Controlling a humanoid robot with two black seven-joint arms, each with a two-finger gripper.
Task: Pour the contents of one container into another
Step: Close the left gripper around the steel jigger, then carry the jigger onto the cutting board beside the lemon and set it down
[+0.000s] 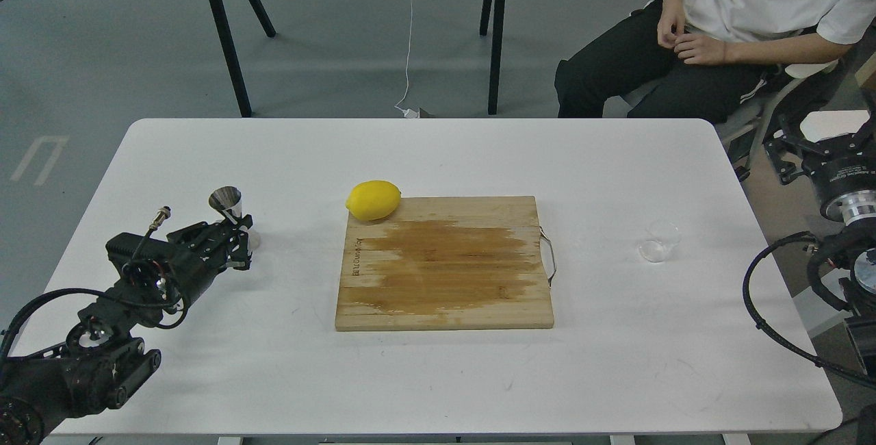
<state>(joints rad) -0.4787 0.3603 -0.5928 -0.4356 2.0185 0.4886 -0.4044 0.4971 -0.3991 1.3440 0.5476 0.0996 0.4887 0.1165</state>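
Observation:
The steel jigger (226,202) stands at the table's left, its upper cone showing above my left gripper (237,238). The gripper's dark fingers are shut on the jigger's lower half, hiding most of the waist and the lower cone. The clear glass cup (658,242) sits alone on the table's right side, right of the cutting board. My right gripper (814,152) hangs off the table's right edge, well behind and to the right of the cup. It is dark, and its fingers are spread wide open.
A wooden cutting board (445,263) with a damp patch lies mid-table, a metal handle on its right edge. A yellow lemon (373,200) rests at its far-left corner. A seated person (718,27) is beyond the far-right corner.

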